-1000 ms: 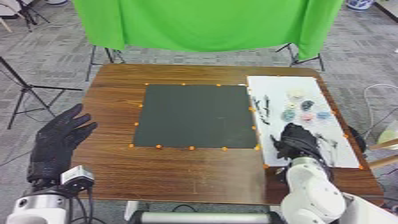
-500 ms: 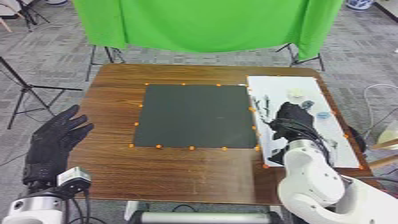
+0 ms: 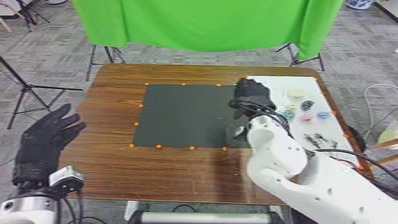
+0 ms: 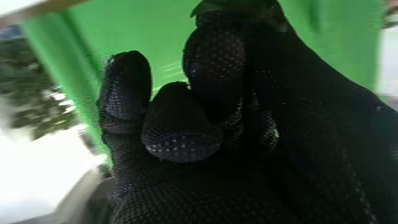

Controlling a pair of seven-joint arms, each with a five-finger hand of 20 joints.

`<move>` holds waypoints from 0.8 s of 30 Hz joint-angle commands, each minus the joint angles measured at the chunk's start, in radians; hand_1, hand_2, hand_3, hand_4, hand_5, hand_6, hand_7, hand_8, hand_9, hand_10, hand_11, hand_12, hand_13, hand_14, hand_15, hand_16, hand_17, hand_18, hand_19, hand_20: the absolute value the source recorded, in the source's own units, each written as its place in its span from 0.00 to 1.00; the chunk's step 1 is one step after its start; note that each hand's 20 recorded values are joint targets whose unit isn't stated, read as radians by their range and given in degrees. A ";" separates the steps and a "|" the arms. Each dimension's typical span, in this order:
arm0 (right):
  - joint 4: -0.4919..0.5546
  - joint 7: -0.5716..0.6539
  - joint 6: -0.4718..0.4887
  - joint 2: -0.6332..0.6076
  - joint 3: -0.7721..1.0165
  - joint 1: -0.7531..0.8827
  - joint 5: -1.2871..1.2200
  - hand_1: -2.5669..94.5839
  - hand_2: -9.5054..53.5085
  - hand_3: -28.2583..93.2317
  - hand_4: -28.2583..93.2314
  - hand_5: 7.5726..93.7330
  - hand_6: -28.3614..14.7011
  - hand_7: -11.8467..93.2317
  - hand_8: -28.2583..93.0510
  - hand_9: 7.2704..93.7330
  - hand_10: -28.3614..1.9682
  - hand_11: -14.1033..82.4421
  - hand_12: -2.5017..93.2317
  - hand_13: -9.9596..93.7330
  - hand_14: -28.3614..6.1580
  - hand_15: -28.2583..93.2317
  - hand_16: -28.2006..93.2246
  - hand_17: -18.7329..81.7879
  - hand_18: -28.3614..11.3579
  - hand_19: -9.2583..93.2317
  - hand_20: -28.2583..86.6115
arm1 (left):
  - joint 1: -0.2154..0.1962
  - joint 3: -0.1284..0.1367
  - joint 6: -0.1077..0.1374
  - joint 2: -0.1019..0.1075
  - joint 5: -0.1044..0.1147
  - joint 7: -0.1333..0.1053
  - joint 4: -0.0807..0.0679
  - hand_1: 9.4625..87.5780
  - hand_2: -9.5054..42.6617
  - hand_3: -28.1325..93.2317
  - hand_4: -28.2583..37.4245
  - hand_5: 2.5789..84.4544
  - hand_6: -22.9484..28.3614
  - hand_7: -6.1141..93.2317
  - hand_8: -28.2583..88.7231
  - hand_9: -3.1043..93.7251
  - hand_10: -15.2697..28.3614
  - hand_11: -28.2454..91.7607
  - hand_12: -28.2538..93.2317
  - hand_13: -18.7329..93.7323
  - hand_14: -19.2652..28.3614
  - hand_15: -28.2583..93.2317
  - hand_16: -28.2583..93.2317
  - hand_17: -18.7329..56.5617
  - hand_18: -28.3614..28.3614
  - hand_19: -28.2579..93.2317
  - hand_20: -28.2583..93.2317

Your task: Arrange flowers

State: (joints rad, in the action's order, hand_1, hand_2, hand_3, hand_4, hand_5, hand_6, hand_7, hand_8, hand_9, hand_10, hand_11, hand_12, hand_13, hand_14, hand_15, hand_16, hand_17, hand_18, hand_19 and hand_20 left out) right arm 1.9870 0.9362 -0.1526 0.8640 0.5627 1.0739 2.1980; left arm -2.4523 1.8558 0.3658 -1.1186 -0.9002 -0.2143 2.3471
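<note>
Cream flower (image 3: 296,93), teal flower (image 3: 289,114), dark blue flower (image 3: 307,105), pink flower (image 3: 306,117), light blue flower (image 3: 322,115): all on white board (image 3: 282,84). Dark sprays (image 3: 318,140) on same board, nearer the robot. Right hand (image 3: 253,95) over board's left edge, fingers curled, apparently pinching a dark green sprig (image 4: 211,6) at fingertips; exact type unclear. Dark mat (image 3: 182,115) left of board, likely the layout area. Progress: early, I'd judge; sprig picked, placing left, then the flowers and remaining sprays. Left hand (image 3: 40,142) far left of board, fingers relaxed, holding nothing. Table (image 3: 115,170) under board; green cloth (image 3: 213,25) beyond it.
</note>
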 commanded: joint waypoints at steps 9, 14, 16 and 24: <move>-0.218 -0.145 0.068 0.389 -0.099 -0.172 -0.007 0.52 0.00 0.97 0.00 0.85 0.58 0.50 0.42 0.89 0.51 0.70 0.38 0.89 0.65 0.94 0.39 0.61 0.15 1.00 0.41 | 0.014 0.029 0.000 0.009 0.006 0.000 -0.017 0.20 0.29 0.91 0.10 0.45 0.65 0.22 0.15 0.40 0.80 0.46 0.31 0.41 0.96 0.67 0.15 0.13 0.90 0.73 0.24; -0.290 -0.122 0.070 0.439 -0.135 -0.188 -0.057 0.52 0.00 0.97 0.00 0.85 0.58 0.50 0.42 0.89 0.51 0.70 0.38 0.89 0.65 0.94 0.39 0.61 0.15 1.00 0.41 | 0.077 -0.001 -0.023 0.024 -0.001 0.015 -0.037 0.20 0.29 0.91 0.09 0.45 0.65 0.22 0.15 0.40 0.80 0.46 0.31 0.41 0.96 0.67 0.15 0.13 0.91 0.73 0.24; -0.318 -0.103 0.068 0.449 -0.152 -0.201 -0.082 0.52 0.00 0.96 0.00 0.85 0.58 0.50 0.41 0.89 0.51 0.70 0.38 0.89 0.65 0.94 0.39 0.61 0.15 1.00 0.41 | 0.091 -0.007 -0.026 0.034 -0.001 0.015 -0.040 0.20 0.30 0.91 0.09 0.45 0.65 0.22 0.15 0.40 0.80 0.46 0.31 0.41 0.97 0.67 0.15 0.13 0.91 0.73 0.24; -0.391 -0.051 0.124 0.480 -0.164 -0.187 -0.153 0.52 0.00 0.96 0.00 0.85 0.58 0.50 0.41 0.89 0.52 0.71 0.38 0.89 0.65 0.94 0.39 0.61 0.15 1.00 0.41 | 0.127 -0.011 -0.032 0.049 -0.003 0.017 -0.046 0.20 0.30 0.90 0.11 0.45 0.65 0.22 0.15 0.40 0.81 0.45 0.31 0.41 0.97 0.66 0.15 0.13 0.91 0.74 0.24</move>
State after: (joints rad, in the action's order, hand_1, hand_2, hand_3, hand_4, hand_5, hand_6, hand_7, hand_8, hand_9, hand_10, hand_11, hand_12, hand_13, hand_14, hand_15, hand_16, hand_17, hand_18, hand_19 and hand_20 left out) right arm 1.6418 0.8574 -0.0878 1.3176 0.3770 0.8613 2.0555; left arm -2.3353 1.8466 0.3460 -1.0851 -0.8984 -0.2015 2.3019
